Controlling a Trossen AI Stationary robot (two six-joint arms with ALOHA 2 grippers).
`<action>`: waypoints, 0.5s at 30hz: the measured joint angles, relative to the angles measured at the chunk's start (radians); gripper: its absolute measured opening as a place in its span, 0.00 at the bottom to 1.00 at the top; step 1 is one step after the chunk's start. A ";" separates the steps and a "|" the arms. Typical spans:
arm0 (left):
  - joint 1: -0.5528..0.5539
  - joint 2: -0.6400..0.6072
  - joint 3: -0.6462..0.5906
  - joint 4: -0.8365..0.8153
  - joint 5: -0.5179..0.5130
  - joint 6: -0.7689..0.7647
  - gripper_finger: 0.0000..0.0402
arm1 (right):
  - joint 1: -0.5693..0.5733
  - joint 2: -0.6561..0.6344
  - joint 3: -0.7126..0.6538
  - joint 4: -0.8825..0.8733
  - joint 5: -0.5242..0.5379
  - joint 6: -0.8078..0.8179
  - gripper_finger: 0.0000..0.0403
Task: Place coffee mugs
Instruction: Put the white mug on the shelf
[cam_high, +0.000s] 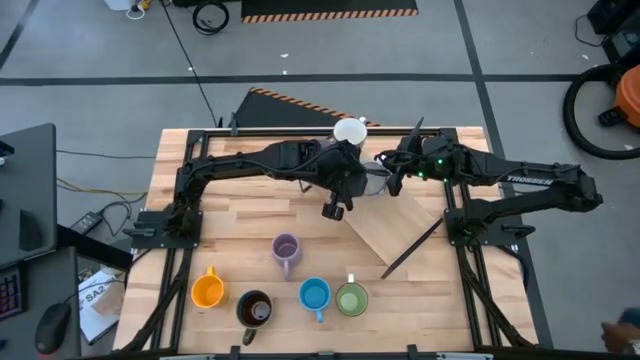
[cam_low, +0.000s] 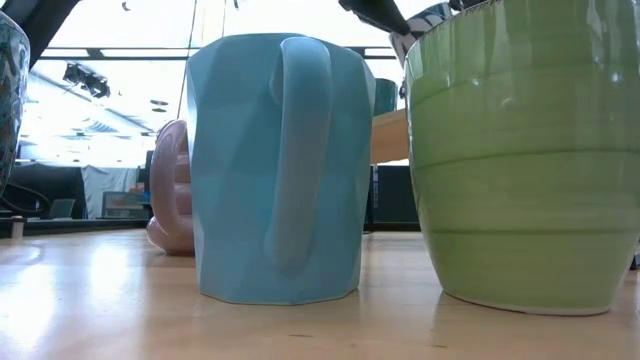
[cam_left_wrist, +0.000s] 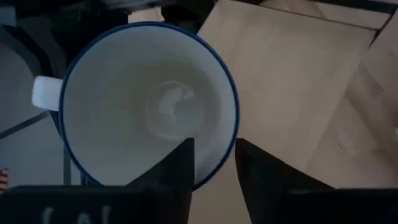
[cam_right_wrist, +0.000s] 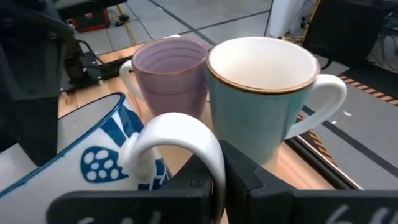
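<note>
Table: pale wooden butcher-block top inside a black frame, with a lighter wooden board lying at an angle right of centre.
Front row, high view: glossy orange mug, dark brown mug, faceted light blue mug and ribbed green mug, all upright, near one another.
Behind the row: lavender mug, upright, standing alone.
Low view: blue mug with handle facing the camera, green mug just beside it, pinkish mug farther back.
Rear edge: pale teal mug with a gold rim and a second lavender mug, side by side, touching or nearly so.
Shared mug: white mug with blue rim and blue dotted pattern, at the table's rear centre, between both grippers.
Left gripper: straddling the rim of this mug, one finger inside, one outside, fingers parted, not pressing the wall.
Right gripper: clenched on the white handle of the same mug.
</note>
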 joint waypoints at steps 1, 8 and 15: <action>0.000 -0.008 0.000 -0.001 -0.002 -0.007 0.32 | -0.009 -0.003 0.000 0.000 -0.010 0.000 0.05; 0.017 -0.076 0.000 -0.008 -0.009 -0.164 0.32 | -0.068 -0.041 -0.088 0.155 -0.071 0.052 0.07; 0.047 -0.111 -0.001 0.007 -0.003 -0.252 0.30 | -0.109 -0.060 -0.191 0.355 -0.106 0.092 0.05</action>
